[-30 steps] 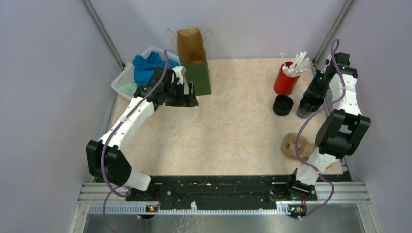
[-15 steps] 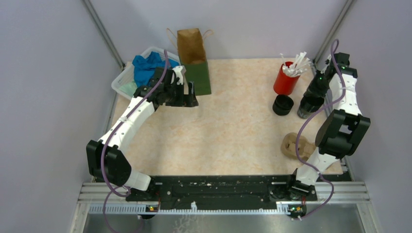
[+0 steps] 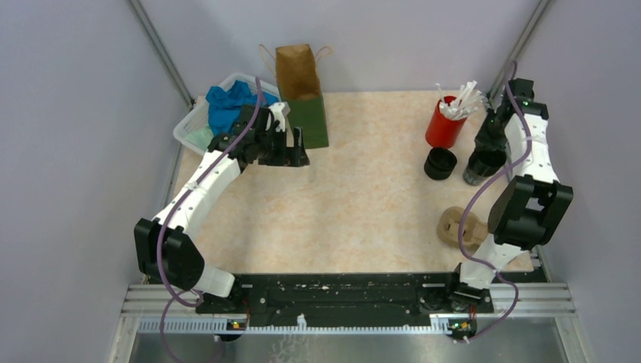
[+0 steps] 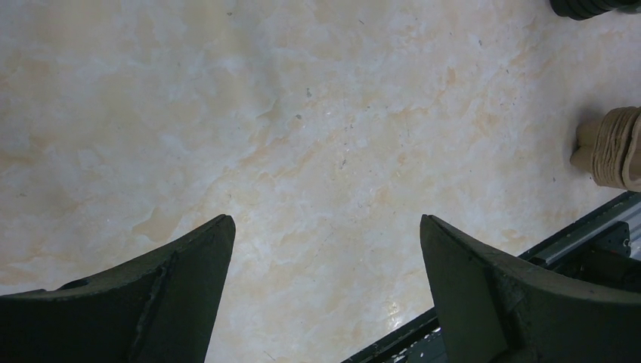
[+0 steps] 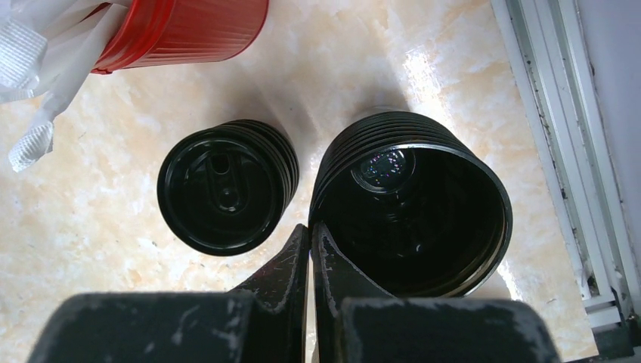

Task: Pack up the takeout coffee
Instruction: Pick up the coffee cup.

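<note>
A stack of black lids and a stack of black takeout coffee cups stand at the right of the table. The lids also show in the right wrist view (image 5: pixel 225 189). The cups are open-topped (image 5: pixel 423 212). My right gripper (image 5: pixel 310 227) is shut on the left rim of the open cup, one finger outside the wall and one inside. In the top view that gripper (image 3: pixel 487 151) hangs over the cup. My left gripper (image 4: pixel 325 221) is open and empty, held over bare table beside the brown and green paper bag (image 3: pixel 302 98).
A red cup of white sticks (image 3: pixel 446 121) stands just behind the coffee cups. A tan pulp carrier (image 3: pixel 459 227) lies near the right arm's base. A clear bin with blue cloth (image 3: pixel 223 106) sits at the back left. The table's metal edge rail (image 5: pixel 559 151) runs right of the cups.
My right wrist has shifted slightly back and left, and the open cup has moved a little with it. The left arm has not moved.
</note>
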You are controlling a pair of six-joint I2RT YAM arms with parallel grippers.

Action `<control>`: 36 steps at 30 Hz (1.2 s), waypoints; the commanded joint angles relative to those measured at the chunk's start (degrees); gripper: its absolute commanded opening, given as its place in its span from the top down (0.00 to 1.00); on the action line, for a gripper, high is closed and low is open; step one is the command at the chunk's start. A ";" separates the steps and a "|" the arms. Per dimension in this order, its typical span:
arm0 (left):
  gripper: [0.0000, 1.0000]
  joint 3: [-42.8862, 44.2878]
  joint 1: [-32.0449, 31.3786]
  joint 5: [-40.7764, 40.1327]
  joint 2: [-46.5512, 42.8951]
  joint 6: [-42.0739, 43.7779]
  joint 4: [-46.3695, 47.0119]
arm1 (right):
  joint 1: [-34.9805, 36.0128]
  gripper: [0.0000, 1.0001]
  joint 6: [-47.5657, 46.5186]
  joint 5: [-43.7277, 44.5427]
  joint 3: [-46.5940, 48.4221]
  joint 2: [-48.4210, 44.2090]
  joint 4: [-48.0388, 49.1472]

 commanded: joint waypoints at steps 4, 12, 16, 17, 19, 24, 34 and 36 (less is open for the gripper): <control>0.02 2.41 -0.18 1.08 -0.31 -0.17 2.34 | 1.35 1.00 -0.63 6.44 4.99 -2.26 -2.23; 0.02 2.89 -0.18 1.19 0.27 -0.35 2.41 | 5.67 1.00 -2.25 15.70 7.03 -2.03 -3.47; 0.02 2.90 -0.18 1.39 0.41 -0.51 2.44 | 6.45 1.00 -3.32 17.44 6.53 -1.88 -3.61; 0.02 2.90 -0.19 1.47 0.41 -0.53 2.45 | 6.81 1.00 -3.45 18.30 6.65 -2.00 -3.83; 0.02 2.88 -0.19 1.42 0.42 -0.53 2.46 | 8.12 1.00 -4.45 20.21 6.91 -2.45 -3.98; 0.02 2.82 -0.22 1.55 0.59 -0.70 2.60 | 9.22 1.00 -5.22 22.06 6.35 -3.53 -4.57; 0.02 3.42 -0.27 2.15 0.72 -1.22 2.90 | 9.24 1.00 -5.17 23.61 7.39 -7.18 -5.73; 0.02 3.47 -0.27 2.29 0.75 -1.40 2.95 | 9.25 1.00 -5.17 23.82 7.80 -7.85 -5.77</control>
